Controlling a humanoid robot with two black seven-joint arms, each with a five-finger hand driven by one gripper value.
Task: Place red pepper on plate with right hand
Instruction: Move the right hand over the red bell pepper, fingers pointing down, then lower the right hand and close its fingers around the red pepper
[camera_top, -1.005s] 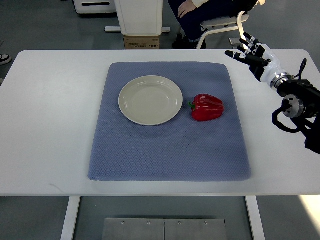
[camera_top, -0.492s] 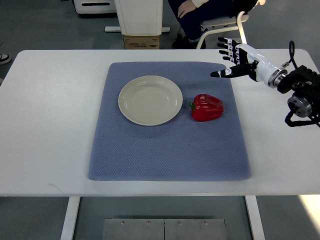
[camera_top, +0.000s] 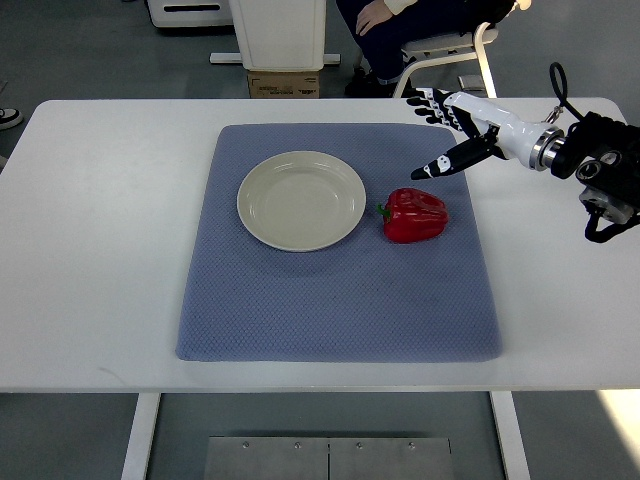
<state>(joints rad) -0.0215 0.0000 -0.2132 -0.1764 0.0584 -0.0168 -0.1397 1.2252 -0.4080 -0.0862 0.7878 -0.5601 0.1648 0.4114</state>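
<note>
Top view, looking steeply down on a white bench. A blue-grey textured mat covers the middle of the bench, and I use it as my landmark for everything else.

On the mat, toward its far left part, sits a round cream plate, bare inside. The red pepper lies on its side on the mat just to the right of the plate, near the mat's right portion, its green stem pointing at the plate's rim. Pepper and plate are close but not touching.

My right robot hand reaches in from the right edge, over the mat's far right corner. Its fingers are spread and hold nothing: one dark-tipped finger points down and left toward the pepper, its tip near the pepper's far side but apart from it, while the other fingertips fan out beyond the mat's far edge. The white forearm and black wrist joint with looping cable trail back over the bare bench to the right of the mat. My left arm does not show.

Beyond the bench, past the mat's far edge, a white pedestal stands on the grey floor with a brown cardboard box at its foot; the box carries a printed label, too small to read. To the right of these, a seated person's legs and a white chair frame show at the top edge.
</note>
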